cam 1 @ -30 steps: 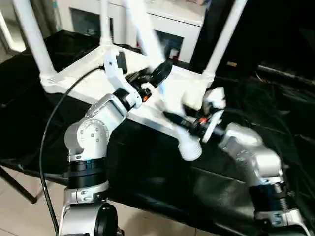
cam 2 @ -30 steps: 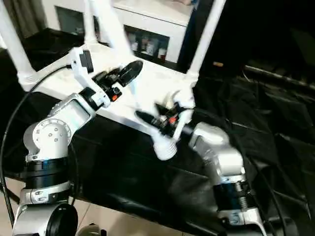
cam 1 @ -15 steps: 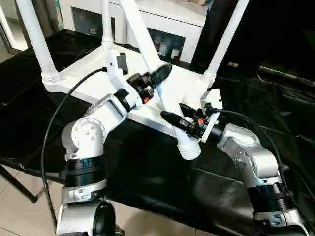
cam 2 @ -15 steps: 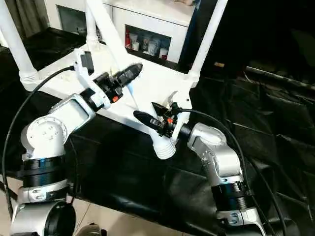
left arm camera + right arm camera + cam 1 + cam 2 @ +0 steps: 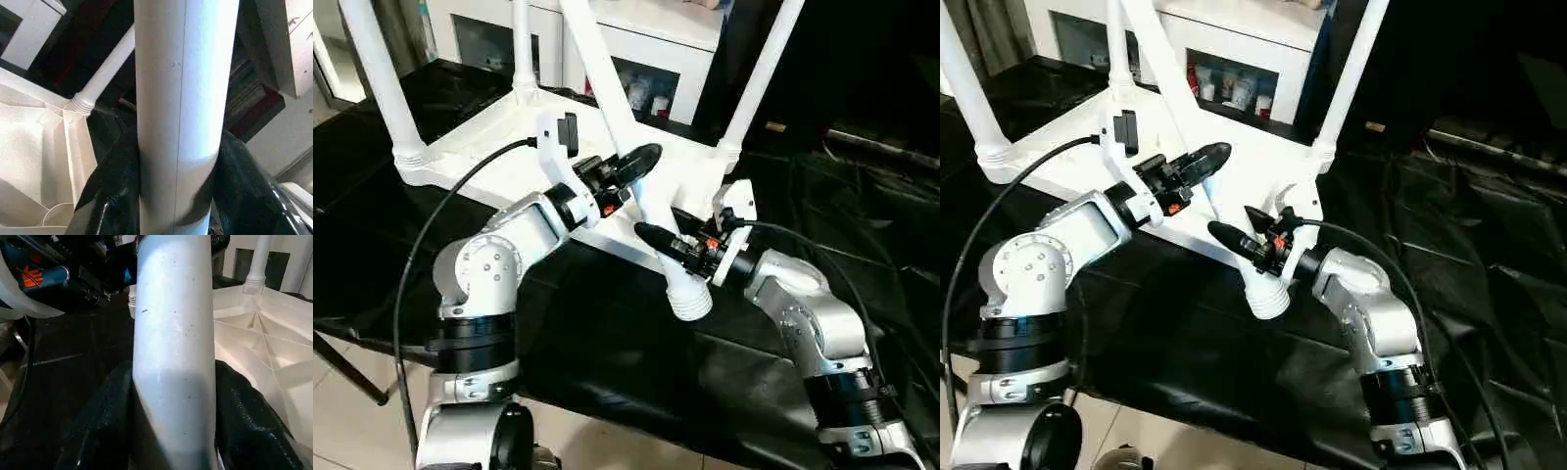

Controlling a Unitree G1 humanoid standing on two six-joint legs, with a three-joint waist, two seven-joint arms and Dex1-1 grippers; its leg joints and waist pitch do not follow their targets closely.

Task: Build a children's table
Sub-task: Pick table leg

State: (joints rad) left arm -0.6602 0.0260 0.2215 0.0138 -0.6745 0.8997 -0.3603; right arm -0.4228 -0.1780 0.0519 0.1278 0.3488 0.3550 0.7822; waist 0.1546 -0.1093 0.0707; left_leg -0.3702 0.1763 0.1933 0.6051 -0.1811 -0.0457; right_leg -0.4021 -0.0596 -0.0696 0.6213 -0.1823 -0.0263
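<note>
Tabletop (image 5: 504,162) lies upside down on the black-covered counter (image 5: 607,362), ribbed underside up, with three white legs standing in its far and left corner sockets: one at the left (image 5: 382,88), one at the back (image 5: 522,44), one at the right (image 5: 759,83). The fourth leg (image 5: 622,127) leans slanted over the near corner, its thick ribbed end (image 5: 688,294) hanging just past the tabletop's near edge, above the black cloth.

Both grippers sit on this loose leg. The left gripper (image 5: 631,166) has it partway up the shaft; the right gripper (image 5: 661,235) has it lower, just above the ribbed end. The two are close together along the shaft.

Behind the tabletop stands a white cabinet (image 5: 646,49) close to the far legs. To the right the counter is covered by crumpled black cloth with open room; near the robot the counter's edge drops to a tiled floor (image 5: 352,421).

In the left wrist view the leg (image 5: 181,112) runs between the black fingers (image 5: 110,196), the jaws pinching it on both sides. In the right wrist view the leg (image 5: 176,347) is likewise pinched between the right fingers (image 5: 102,426), jaws partly spread around the shaft.
</note>
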